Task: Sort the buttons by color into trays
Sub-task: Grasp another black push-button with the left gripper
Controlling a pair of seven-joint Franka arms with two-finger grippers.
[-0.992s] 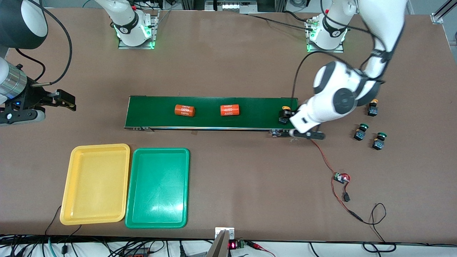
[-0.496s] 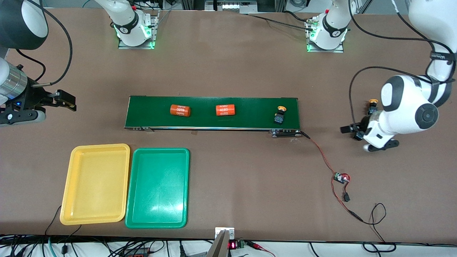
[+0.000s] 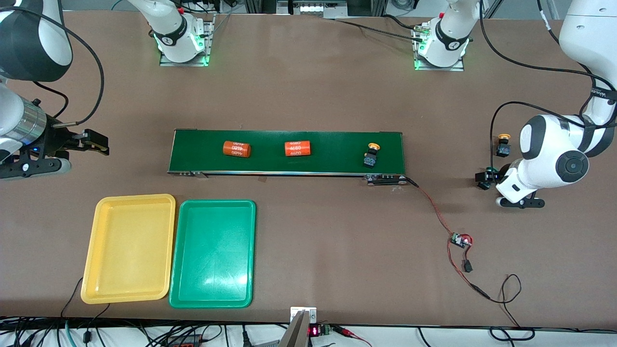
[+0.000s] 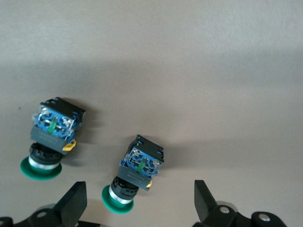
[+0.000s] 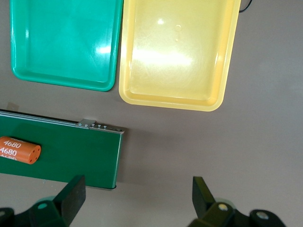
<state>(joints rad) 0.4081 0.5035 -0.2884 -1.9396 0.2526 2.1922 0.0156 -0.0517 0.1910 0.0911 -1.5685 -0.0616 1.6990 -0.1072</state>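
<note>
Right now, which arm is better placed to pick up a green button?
Left. Its open claw hovers right over the two green buttons, while the right claw, also open, waits off the conveyor's tray end.

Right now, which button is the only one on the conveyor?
The yellow-capped button near the left arm's end of the conveyor belt. The other yellow button and the two green buttons sit on the bare table, off the belt's end.
</note>
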